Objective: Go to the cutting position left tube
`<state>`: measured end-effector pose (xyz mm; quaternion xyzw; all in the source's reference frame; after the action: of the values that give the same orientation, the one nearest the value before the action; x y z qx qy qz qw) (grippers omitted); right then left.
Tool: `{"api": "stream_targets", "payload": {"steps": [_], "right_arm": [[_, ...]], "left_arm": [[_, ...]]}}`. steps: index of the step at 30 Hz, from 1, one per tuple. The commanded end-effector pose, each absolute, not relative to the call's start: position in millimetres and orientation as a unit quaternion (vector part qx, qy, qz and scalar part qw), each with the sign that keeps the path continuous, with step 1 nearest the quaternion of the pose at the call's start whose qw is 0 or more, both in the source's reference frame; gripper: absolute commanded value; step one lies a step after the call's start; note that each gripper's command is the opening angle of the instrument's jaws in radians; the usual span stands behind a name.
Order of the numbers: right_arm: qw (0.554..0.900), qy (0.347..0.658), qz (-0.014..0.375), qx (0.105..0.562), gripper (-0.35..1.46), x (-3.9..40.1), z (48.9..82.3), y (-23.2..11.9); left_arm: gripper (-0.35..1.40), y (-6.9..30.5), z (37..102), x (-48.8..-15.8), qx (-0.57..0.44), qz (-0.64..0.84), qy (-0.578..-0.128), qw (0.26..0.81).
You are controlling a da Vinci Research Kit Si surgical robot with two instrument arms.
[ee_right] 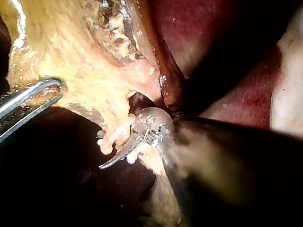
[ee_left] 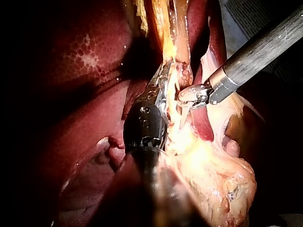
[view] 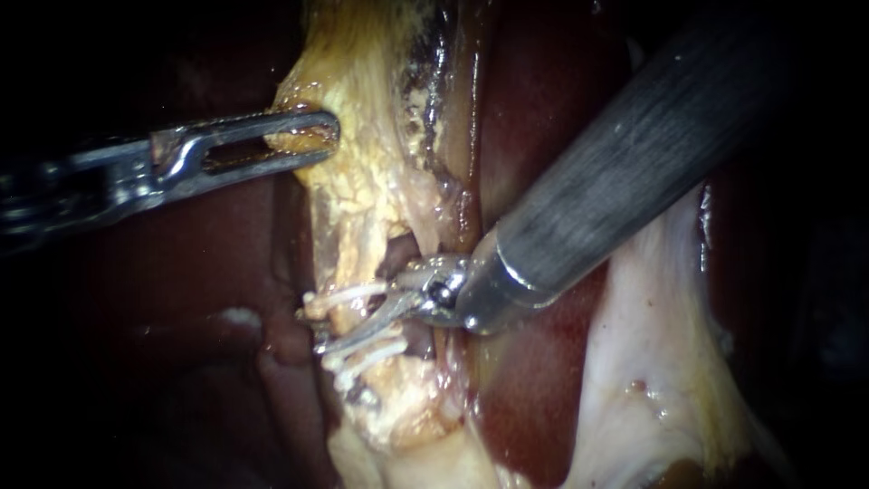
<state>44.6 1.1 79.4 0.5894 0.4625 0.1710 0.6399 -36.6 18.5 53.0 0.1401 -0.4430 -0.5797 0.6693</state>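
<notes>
The left tube is a yellowish strand that runs down the middle of the endoscope view. It carries a white clip above and two white clips below. My right instrument comes in from the upper right. One curved blade lies across the front of the tube between the clips, and the other blade is mostly hidden behind it, so its jaws stand open around the tube. The curved blade also shows in the right wrist view. My left instrument is shut on yellow gallbladder tissue higher up.
Dark red liver lies on both sides of the strand. A pale sheet of tissue hangs below the right shaft. In the left wrist view a fatty lump lies beside my left instrument.
</notes>
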Motion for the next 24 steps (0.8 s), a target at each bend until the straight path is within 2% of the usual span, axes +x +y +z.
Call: {"api": "stream_targets", "payload": {"steps": [1, 24], "right_arm": [[0.638, 0.463, 0.17, 0.59, 1.3, 44.6, 79.3, 1.2], [0.637, 0.463, 0.172, 0.592, 1.3, 44.6, 79.3, 1.3]], "left_arm": [[-0.35, 18.5, 53.0, -36.6, 0.14, -0.58, -0.443, 0.669], [-0.35, 18.6, 53.0, -36.7, 0.14, -0.58, -0.443, 0.669]]}}
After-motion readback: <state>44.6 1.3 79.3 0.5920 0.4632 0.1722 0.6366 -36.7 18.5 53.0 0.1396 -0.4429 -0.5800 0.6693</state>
